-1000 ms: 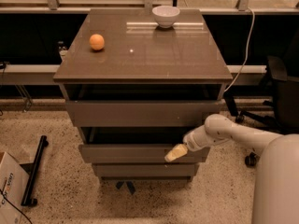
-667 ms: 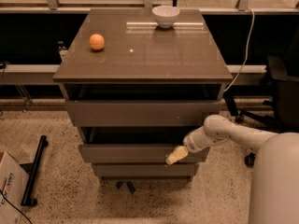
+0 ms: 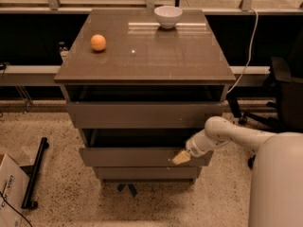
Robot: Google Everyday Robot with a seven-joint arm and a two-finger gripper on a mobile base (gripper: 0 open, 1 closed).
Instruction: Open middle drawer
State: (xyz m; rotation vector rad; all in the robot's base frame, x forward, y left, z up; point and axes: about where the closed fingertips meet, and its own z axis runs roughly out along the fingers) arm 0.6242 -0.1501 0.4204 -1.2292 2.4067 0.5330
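- The grey-brown drawer cabinet (image 3: 151,65) fills the middle of your view, and its flat top stretches toward 12 o'clock.
- The robot's white body (image 3: 277,188) sits at 4 o'clock. Its arm (image 3: 236,135) reaches from there toward 9 o'clock, across to the cabinet's front.
- The top drawer (image 3: 142,115), the widest front, lies just below the tabletop.
- The middle drawer (image 3: 128,156) is at 6 o'clock from the view's centre, between the top drawer and the bottom drawer (image 3: 147,173). You see a dark gap above its front, and it stands forward of the bottom one.
- A dark office chair (image 3: 284,89) stands at 3 o'clock, apart from the cabinet.
- A cardboard box (image 3: 9,188) shows at 8 o'clock on the speckled floor, with a black bar (image 3: 35,171) just beside it.
- A white bowl (image 3: 168,16) rests on the tabletop at 12 o'clock, near the far edge.
- An orange (image 3: 98,42) lies on the tabletop at 10 o'clock, well apart from the bowl.
- The gripper (image 3: 181,157) meets the middle drawer's front near its right end, at 5 o'clock. You cannot tell whether it is released or clenched.
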